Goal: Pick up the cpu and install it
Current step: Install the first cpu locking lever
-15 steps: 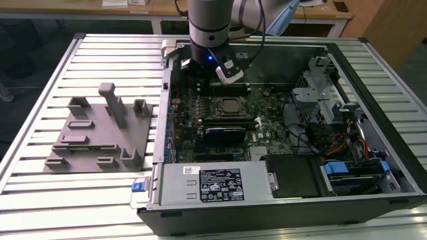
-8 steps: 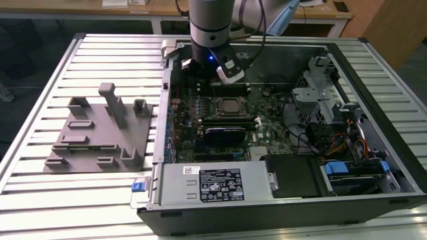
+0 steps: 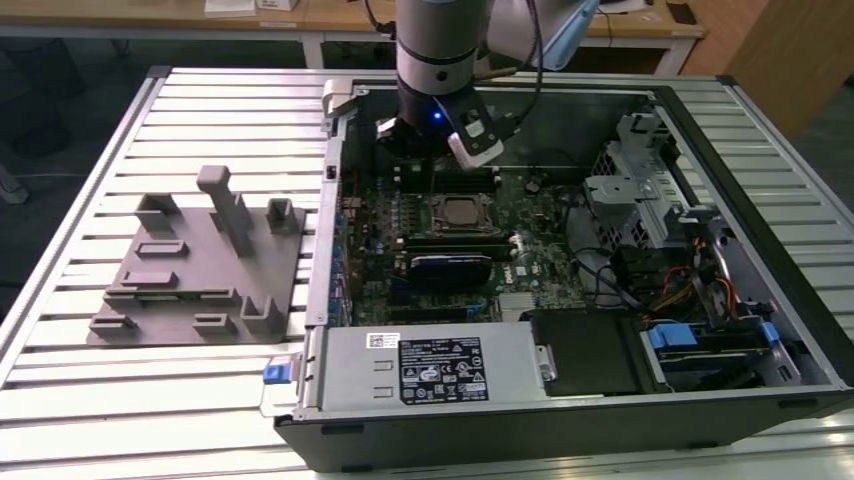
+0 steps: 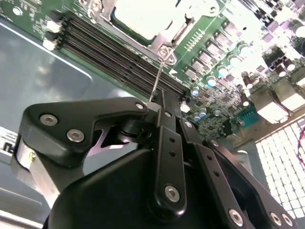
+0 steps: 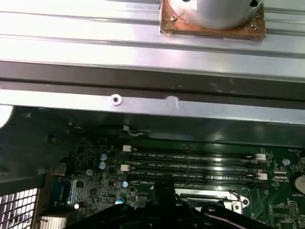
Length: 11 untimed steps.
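The cpu (image 3: pixel 458 212) lies flat in the metal socket frame on the motherboard of the open computer case (image 3: pixel 747 330). In the second wrist view, the cpu (image 4: pixel 143 16) shows a pale silvery top inside the metal socket frame (image 4: pixel 164 40). A thin metal socket lever (image 4: pixel 157 78) rises from the frame's corner and ends beside the tips of my gripper (image 4: pixel 155 101), whose jaws are shut. In the exterior view my gripper (image 3: pixel 407 150) hangs over the board just beyond the socket.
Memory slots (image 5: pixel 190 164) run beside the socket, between it and the case wall (image 5: pixel 152 81). A grey plastic fixture (image 3: pixel 200 270) stands on the slatted table at the exterior view's left. The power supply (image 3: pixel 427 365), drive cage (image 3: pixel 654 190) and cables crowd the case's right and near sides.
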### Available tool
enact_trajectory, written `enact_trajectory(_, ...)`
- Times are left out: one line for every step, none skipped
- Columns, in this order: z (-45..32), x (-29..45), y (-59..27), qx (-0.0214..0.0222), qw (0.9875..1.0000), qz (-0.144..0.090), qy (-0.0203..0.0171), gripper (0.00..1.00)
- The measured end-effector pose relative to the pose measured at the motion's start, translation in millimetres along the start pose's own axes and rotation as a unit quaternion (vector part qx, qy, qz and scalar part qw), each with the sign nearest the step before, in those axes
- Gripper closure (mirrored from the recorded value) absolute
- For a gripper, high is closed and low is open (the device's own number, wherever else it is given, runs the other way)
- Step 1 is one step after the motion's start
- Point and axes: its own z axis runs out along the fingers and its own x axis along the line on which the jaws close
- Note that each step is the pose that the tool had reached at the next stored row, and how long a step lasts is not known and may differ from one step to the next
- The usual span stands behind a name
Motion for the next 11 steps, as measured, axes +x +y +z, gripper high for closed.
enact_trajectory(0.1, -1.7, -0.1, 0.0008, 1.0, 0.0, 0.0, 0.89)
enact_trajectory(0.1, -3.3, -0.1, 0.0016, 1.0, 0.0, 0.0, 0.89)
enact_trajectory(0.1, -4.5, -0.2, 0.0027, 1.0, 0.001, 0.0, 0.89)
enact_trajectory(0.2, -6.0, -0.3, 0.0037, 1.0, 0.001, 0.0, 0.89)
enact_trajectory(0.2, -7.5, -0.3, 0.0046, 1.0, 0.001, -0.0001, 0.89)
enact_trajectory(0.3, -8.7, -0.4, 0.0057, 1.0, 0.001, -0.0001, 0.89)
enact_trajectory(0.3, -9.0, -0.4, 0.007, 1.0, 0.001, -0.0001, 0.89)
enact_trajectory(0.3, -9.0, -0.4, 0.0076, 1.0, 0.001, -0.0001, 0.89)
enact_trajectory(0.3, -9.0, -0.5, 0.0077, 1.0, 0.001, -0.0001, 0.89)
enact_trajectory(0.3, -9.0, -0.5, 0.0079, 1.0, 0.001, -0.0001, 0.89)
enact_trajectory(0.2, -9.0, -0.4, 0.0081, 1.0, 0.001, 0.0, 0.89)
